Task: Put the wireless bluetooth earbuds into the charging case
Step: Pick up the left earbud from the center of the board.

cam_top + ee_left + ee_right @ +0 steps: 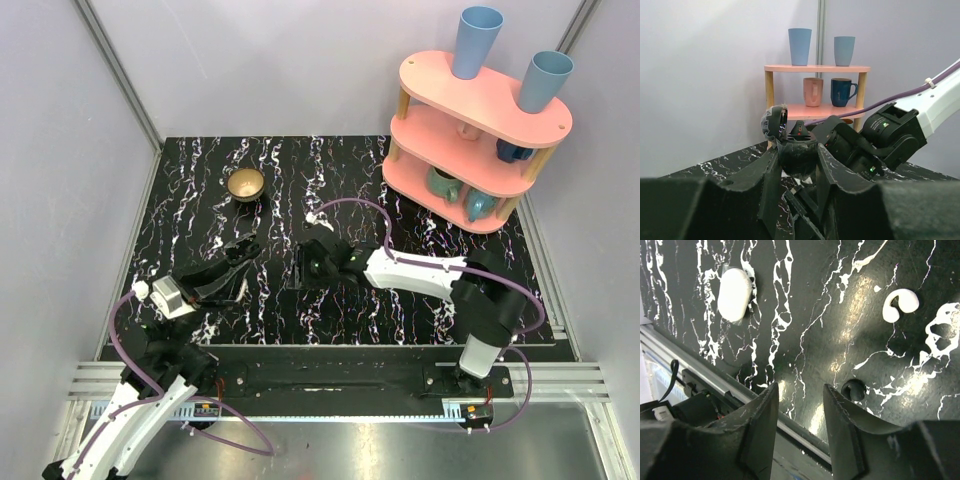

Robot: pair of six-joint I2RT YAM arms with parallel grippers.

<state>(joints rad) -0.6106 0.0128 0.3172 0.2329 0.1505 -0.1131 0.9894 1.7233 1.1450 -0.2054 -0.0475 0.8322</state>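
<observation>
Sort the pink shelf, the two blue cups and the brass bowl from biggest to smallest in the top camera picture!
Pink shelf
Left blue cup and right blue cup, they look alike
Brass bowl, smallest, though the cups sit nearer the camera

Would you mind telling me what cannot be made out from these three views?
Right wrist view: whether the white oval charging case is open cannot be told; one curled white earbud shows, and a black one by the gripper's fingertips.
Top view: both are lost among the table's white veins.
Left wrist view: the left gripper is shut on a dark rounded object, mostly covered by its fingers; what it is, unclear.
</observation>
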